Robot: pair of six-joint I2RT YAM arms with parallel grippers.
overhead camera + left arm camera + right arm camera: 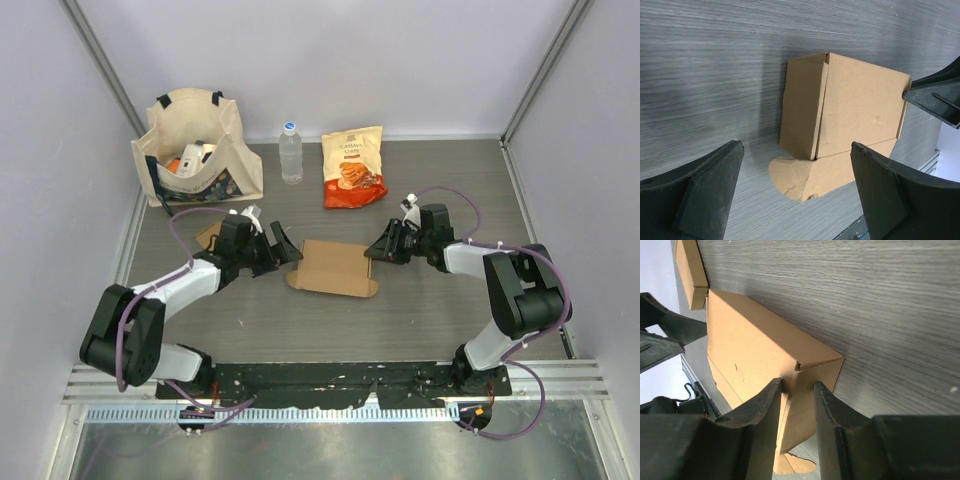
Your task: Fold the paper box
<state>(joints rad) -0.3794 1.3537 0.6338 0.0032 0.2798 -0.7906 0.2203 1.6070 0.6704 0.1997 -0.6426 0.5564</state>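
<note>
Your paper box [335,267] lies on the table [430,320] between both arms. Your left gripper [287,250] gapes wide, just short of its left end. Your right gripper [797,385] straddles the right end wall, fingers narrowly apart; you cannot tell whether they clamp it.

Left arm [170,290] and right arm [500,265] reach inward, low, elbows out. Left claw [283,250] slants downward, fingers [705,190] spread wide, holding nothing. Right claw [378,246] faces it, fingers [765,410] drawn narrow, straddling the end wall of the paper box [755,350].
</note>
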